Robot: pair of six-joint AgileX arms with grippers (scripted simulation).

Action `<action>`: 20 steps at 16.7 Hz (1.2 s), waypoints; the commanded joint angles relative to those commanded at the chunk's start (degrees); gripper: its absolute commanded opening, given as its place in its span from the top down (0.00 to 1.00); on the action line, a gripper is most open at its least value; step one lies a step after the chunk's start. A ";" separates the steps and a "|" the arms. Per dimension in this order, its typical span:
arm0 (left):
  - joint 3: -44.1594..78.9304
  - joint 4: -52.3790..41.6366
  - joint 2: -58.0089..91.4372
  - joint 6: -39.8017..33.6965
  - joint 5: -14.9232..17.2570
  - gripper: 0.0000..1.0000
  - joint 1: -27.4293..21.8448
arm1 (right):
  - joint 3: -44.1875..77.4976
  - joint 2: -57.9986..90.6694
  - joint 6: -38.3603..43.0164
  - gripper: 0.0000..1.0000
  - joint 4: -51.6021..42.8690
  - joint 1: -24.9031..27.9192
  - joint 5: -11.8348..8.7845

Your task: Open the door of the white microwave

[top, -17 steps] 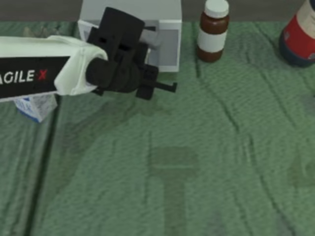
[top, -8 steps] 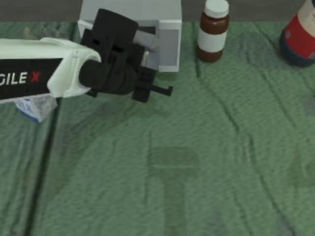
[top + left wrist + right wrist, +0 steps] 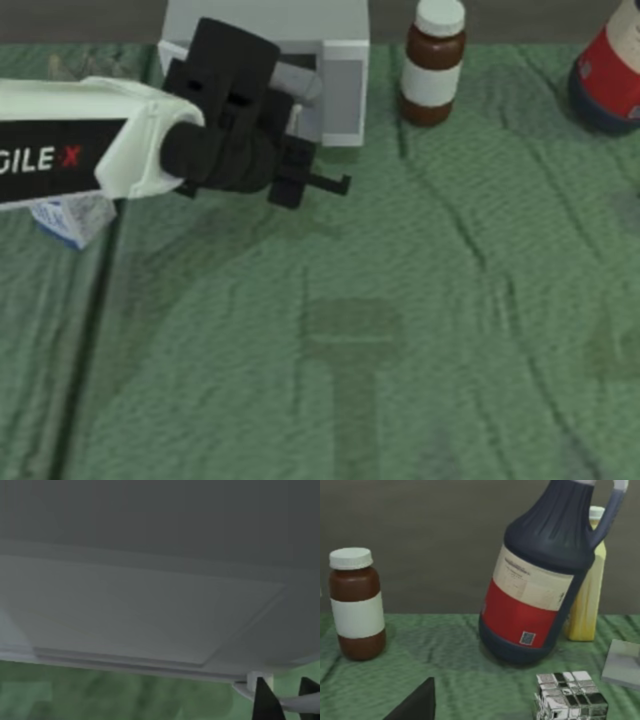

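The white microwave [image 3: 300,25] stands at the table's back edge, left of centre. Its door [image 3: 150,610], white-framed with a grey window, fills the left wrist view. My left gripper [image 3: 335,182] hangs just in front of the microwave's front, near the grey control strip [image 3: 345,95]. In the left wrist view the gripper [image 3: 286,700] has its dark fingertips [image 3: 262,702] on either side of the door's pale handle bar [image 3: 242,687], shut on it. Of my right gripper only a dark part [image 3: 417,705] shows, at the bottom left of the right wrist view.
A brown bottle with a white cap [image 3: 433,62] stands right of the microwave. A dark jug with a red label [image 3: 610,70] is at the far right, with a yellow bottle [image 3: 587,595] and a mirrored cube [image 3: 570,695] near it. A blue-and-white carton [image 3: 70,215] lies under my left arm.
My left arm and gripper shifted slightly to the left between one second and half a second ago. Since then they have held still.
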 joint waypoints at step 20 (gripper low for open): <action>-2.15 0.50 -1.65 3.43 2.98 1.00 1.27 | 0.00 0.00 0.00 0.00 0.00 0.00 0.00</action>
